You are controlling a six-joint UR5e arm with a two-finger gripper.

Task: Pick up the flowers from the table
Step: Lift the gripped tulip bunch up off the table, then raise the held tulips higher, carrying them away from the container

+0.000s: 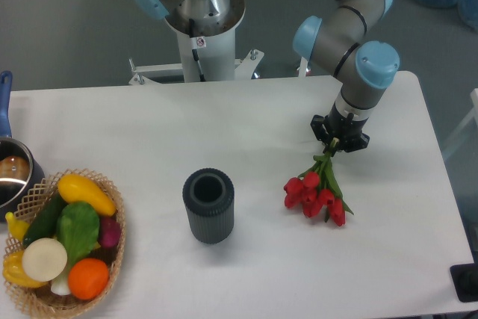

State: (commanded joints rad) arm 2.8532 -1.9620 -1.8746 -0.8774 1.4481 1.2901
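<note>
Gripping the stem ends of the red tulips (317, 193), the gripper (338, 140) points down over the right part of the white worktop (224, 125) — its jaws closed on the thin green stems. The bunch trails from the gripper toward the camera and slightly left, leaves just below the gripper and red heads clustered at the far end, low over the worktop; whether the heads touch it cannot be told. Well to the left of the gripper and nearer the camera stands a dark ribbed cylindrical vase (208, 205), upright and open at the top. Farthest left, at the worktop's near corner, sits a wicker basket (112, 252) of vegetables — with a metal pot (11, 173) just behind it.
</note>
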